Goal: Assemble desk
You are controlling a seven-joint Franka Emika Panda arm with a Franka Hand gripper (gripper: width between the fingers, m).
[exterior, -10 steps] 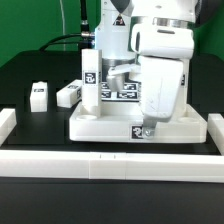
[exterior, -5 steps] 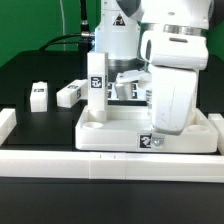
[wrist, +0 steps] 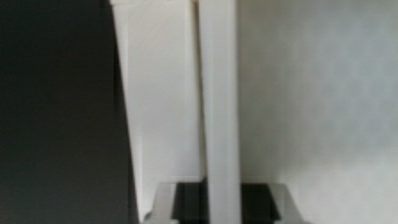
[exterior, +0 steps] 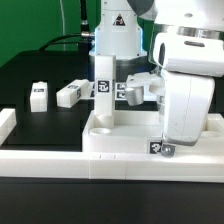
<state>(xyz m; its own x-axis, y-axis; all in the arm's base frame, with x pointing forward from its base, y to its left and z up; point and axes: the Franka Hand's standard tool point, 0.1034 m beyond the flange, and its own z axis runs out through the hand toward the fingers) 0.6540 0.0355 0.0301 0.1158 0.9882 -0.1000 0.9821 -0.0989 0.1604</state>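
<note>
glossy white arm (exterior: 118, 45), rounded plastic shells, grey band and black joint up top, little dark mark high on one link, big boxy white claw (exterior: 167, 143)

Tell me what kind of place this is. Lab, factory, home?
Most likely a robotics lab bench rigged for assembly trials. A black table is fenced by a white border rail. A white tabletop and loose legs carry black-white marker tags. A plain green backdrop hangs behind.
</note>
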